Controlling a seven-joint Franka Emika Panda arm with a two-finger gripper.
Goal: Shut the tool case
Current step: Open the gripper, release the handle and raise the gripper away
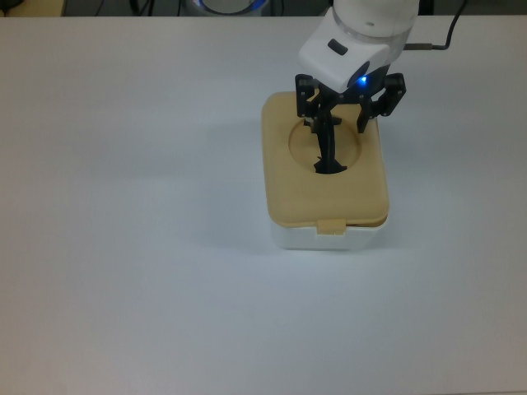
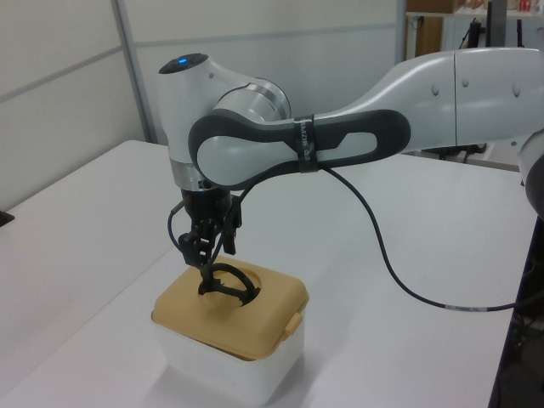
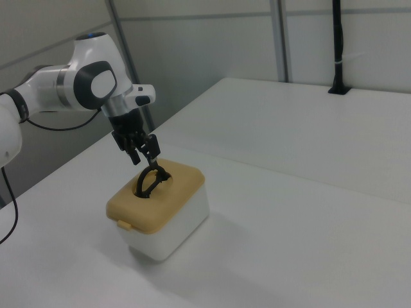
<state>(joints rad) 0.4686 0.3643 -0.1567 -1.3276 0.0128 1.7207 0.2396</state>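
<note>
The tool case is a white tub (image 1: 329, 239) with its tan lid (image 1: 324, 188) lying flat and square on top, the front tab (image 1: 332, 225) hanging over the tub's rim. The lid's black handle (image 1: 328, 153) stands upright out of the round recess. My gripper (image 1: 338, 120) hovers just above the recess, open, its fingers spread to either side of the handle's top and not clamping it. In the left view the gripper (image 2: 206, 250) and the lid (image 2: 228, 306) line up the same way, as do the gripper (image 3: 142, 155) and the lid (image 3: 154, 196) in the right view.
The case stands alone on a white table (image 1: 132, 197). A black cable (image 2: 399, 280) hangs from the arm over the table in the left view's right half. A black post (image 3: 338, 45) stands at the far edge in the right view.
</note>
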